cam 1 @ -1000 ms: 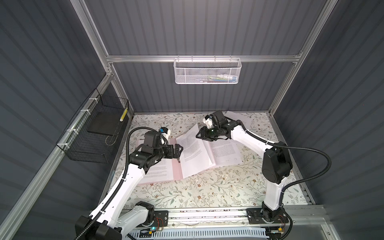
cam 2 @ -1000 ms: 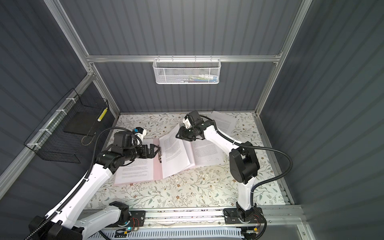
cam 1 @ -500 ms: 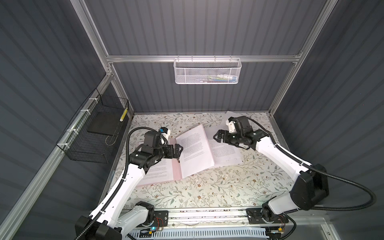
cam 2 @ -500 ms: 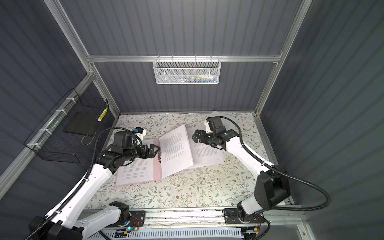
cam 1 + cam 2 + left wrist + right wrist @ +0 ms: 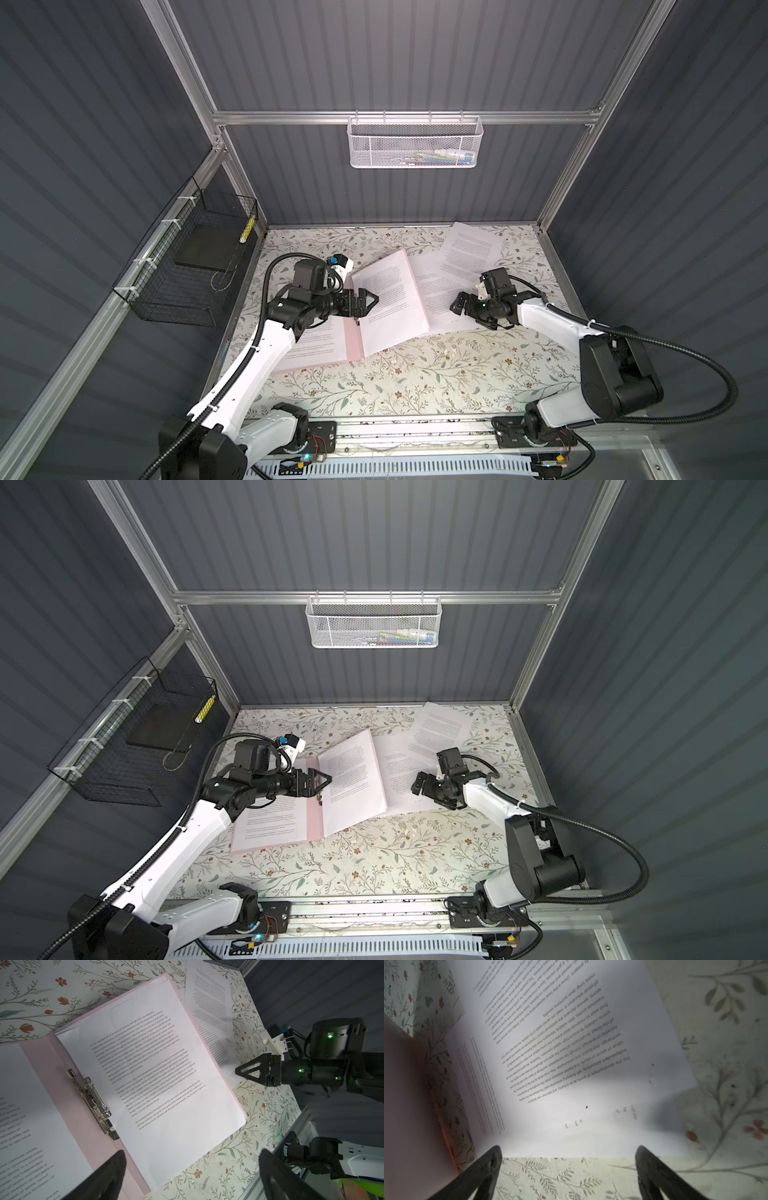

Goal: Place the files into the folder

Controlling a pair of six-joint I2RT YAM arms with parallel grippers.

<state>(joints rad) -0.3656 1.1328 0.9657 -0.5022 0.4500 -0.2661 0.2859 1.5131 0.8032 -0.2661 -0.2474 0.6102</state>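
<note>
1. Left gripper (image 5: 368,302) hangs with its jaws spread wide and empty. Right below it I see the open folder (image 5: 354,347), with the clip (image 5: 93,1101) near its fingertips.
2. Ahead of that gripper, a printed sheet (image 5: 390,307) lies on one half of the folder. A second sheet (image 5: 318,345) lies on the other half, under the arm.
3. Right gripper (image 5: 456,308) is also spread and empty. It sits low over the loose files (image 5: 438,297) beside the folder, and beyond it a last sheet (image 5: 469,249) lies by the back wall.
</note>
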